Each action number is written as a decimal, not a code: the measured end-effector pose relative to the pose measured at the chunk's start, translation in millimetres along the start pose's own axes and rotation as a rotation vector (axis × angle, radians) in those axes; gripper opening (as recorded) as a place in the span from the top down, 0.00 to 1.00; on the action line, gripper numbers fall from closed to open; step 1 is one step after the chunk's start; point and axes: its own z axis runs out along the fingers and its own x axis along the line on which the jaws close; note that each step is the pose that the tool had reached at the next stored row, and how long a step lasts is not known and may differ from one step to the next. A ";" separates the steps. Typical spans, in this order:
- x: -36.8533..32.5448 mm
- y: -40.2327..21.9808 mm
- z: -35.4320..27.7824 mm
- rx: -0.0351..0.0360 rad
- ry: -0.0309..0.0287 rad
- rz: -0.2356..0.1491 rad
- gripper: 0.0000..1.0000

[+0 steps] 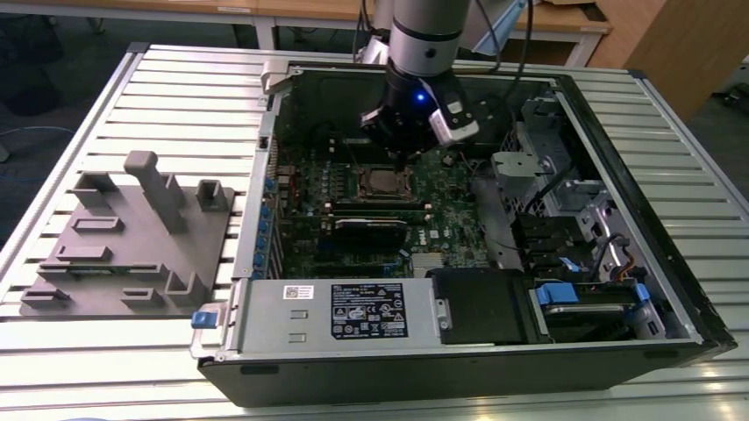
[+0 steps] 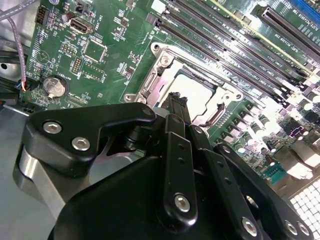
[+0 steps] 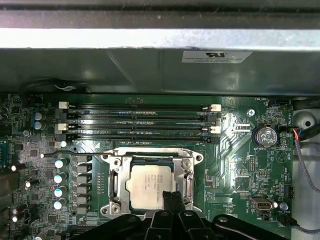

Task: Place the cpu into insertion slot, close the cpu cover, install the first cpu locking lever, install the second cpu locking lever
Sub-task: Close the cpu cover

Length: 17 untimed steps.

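Note:
The cpu (image 3: 150,181) lies flat in the insertion slot (image 3: 106,159), its dull silver top showing through the cut-out of the cpu cover (image 3: 116,182), which lies down over it. In the second wrist view the cpu (image 2: 196,89) shows pale inside the silvery cover (image 2: 165,75). My gripper (image 3: 173,196) is shut with nothing in it, its narrow tips just above the socket's edge beside the cpu. A thin wire locking lever (image 3: 75,152) runs along one side of the socket and sticks out past it. In the exterior view the gripper (image 1: 406,158) hangs just behind the socket (image 1: 380,182).
Long black memory slots (image 3: 140,120) run beside the socket, under the case wall (image 3: 150,70). A coin battery (image 3: 265,135) sits off to one side. In the exterior view, a grey fixture block (image 1: 129,237) lies on the slatted table and the power supply (image 1: 339,316) fills the case's near end.

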 end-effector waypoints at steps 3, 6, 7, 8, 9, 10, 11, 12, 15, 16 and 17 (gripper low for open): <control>2.6 0.0 0.0 0.0002 -0.0025 0.000 0.89; 4.0 0.0 0.2 0.0000 -0.0035 0.000 0.89; 4.4 0.0 0.4 -0.0001 -0.0036 0.000 0.89; 5.1 0.0 0.9 0.0000 -0.0036 0.000 0.89; 5.8 -0.1 1.5 0.0001 -0.0035 0.000 0.89; 6.8 -0.1 2.3 0.0001 -0.0035 0.000 0.89; 7.7 -0.1 3.2 0.0002 -0.0035 0.000 0.89; 8.4 -0.1 4.3 0.0002 -0.0035 0.000 0.89; 9.2 -0.1 7.3 0.0001 -0.0035 0.000 0.89; 9.5 -0.2 8.3 0.0001 -0.0036 0.000 0.89; 10.1 -0.2 9.3 0.0001 -0.0035 0.000 0.89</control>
